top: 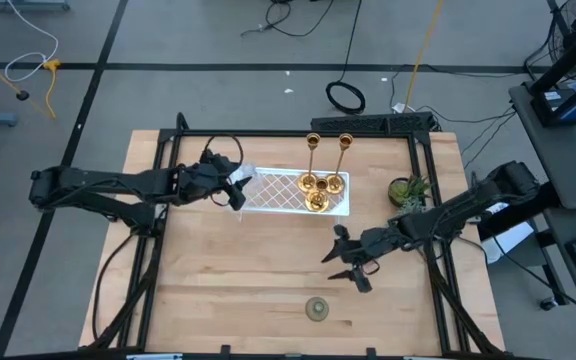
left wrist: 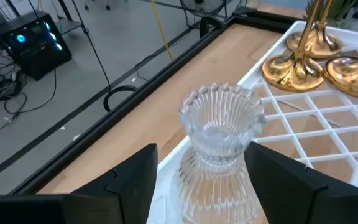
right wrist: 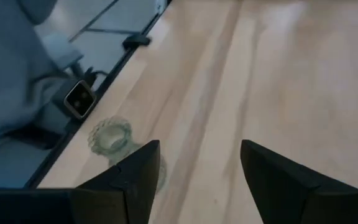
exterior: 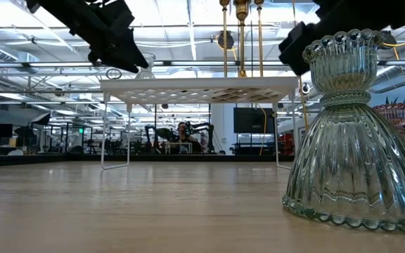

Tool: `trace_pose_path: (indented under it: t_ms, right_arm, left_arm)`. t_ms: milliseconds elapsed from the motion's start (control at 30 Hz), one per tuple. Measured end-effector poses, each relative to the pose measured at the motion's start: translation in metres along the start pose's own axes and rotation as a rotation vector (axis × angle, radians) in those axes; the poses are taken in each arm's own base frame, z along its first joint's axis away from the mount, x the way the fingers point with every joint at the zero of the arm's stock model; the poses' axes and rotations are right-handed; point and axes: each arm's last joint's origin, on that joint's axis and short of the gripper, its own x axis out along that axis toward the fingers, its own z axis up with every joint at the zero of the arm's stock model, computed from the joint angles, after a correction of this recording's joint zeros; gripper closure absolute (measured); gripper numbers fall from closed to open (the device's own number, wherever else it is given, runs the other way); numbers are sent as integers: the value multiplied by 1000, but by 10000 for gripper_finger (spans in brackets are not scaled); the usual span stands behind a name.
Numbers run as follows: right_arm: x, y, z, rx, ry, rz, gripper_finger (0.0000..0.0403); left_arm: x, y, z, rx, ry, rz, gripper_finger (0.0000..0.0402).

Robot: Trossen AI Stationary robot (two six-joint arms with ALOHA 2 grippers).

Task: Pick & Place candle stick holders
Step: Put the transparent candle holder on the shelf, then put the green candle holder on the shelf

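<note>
Brass candle stick holders [top: 317, 186]: three on the tray's right part in the high view. Two are tall with thin stems, standing at the far side; one is shorter, nearer. All are shiny gold with round flared bases, grouped close together.
Clear glass holder [left wrist: 219, 155]: one, ribbed, with a scalloped cup rim over a narrow waist and a wider body. It sits between the fingers of the left hand, over the tray's left end.
Green glass holder [top: 316, 309]: one, alone near the tabletop's front edge, well apart from the tray. In the low view it is translucent, bell-shaped and vertically ribbed, with a beaded foot and scalloped cup, standing upright.
Pink glass holder [exterior: 397, 112]: one, only its rim visible behind the green one in the low view.
Left hand [left wrist: 197, 177]: at the tray's left end; both dark fingers close beside the clear holder. Actual contact cannot be told.
Right hand [top: 342, 262]: above bare wood, right of centre, between the tray and the green holder; fingers spread wide, nothing in them.
Tray [top: 268, 192]: one, white, flat, rectangular, with a lattice top, raised on thin wire legs.
Tabletop [top: 238, 280]: light wood planks, dark frame.
Plant [top: 408, 190]: one small green plant, right of the tray.
</note>
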Motion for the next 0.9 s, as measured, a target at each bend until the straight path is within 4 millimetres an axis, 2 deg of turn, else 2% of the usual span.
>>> trace_pose_path:
  t_ms: [200, 333, 600, 900]
  right_arm:
    - [26, 0, -11, 7, 10, 103, 176]
    - [35, 3, -14, -7, -5, 199, 176]
    - [39, 20, -21, -70, 20, 295, 176]
    - [38, 34, -20, -99, -16, 271, 176]
  left_arm:
    - [-2, 1, -1, 14, 14, 2, 156]
    - [-2, 1, -1, 15, 9, -2, 156]
    - [-12, 4, 0, 67, 5, -10, 156]
    - [-44, 20, 12, -19, -117, -41, 156]
